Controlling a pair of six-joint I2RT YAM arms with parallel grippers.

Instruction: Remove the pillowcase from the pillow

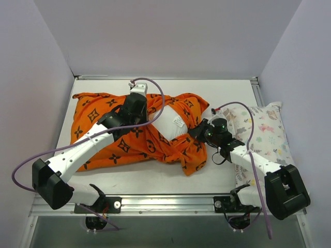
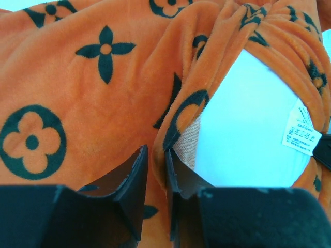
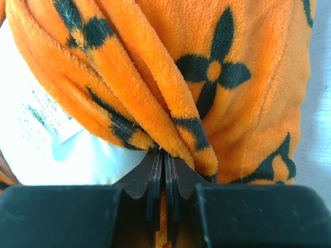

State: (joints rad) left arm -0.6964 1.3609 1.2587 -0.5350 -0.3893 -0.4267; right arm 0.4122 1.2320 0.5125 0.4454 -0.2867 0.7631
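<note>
**Orange cover pinched on either side of its opening**

Top view: the pillowcase [image 1: 90, 111] lies across the counter [image 1: 155, 178], bunched around the white pillow [image 1: 168, 129], which bulges out right of centre.

Left wrist: the left fingers [image 2: 132, 181], nearly together, pinch the pillowcase's hem beside the pillow.

Right wrist: the right fingers [image 3: 142, 178], pressed together, clamp a fabric fold.

Pillowcase [image 1: 90, 116] orange, black flower motifs; pillow [image 1: 170, 124] white; side cushion [image 1: 266, 132] seemingly pastel-printed.
</note>
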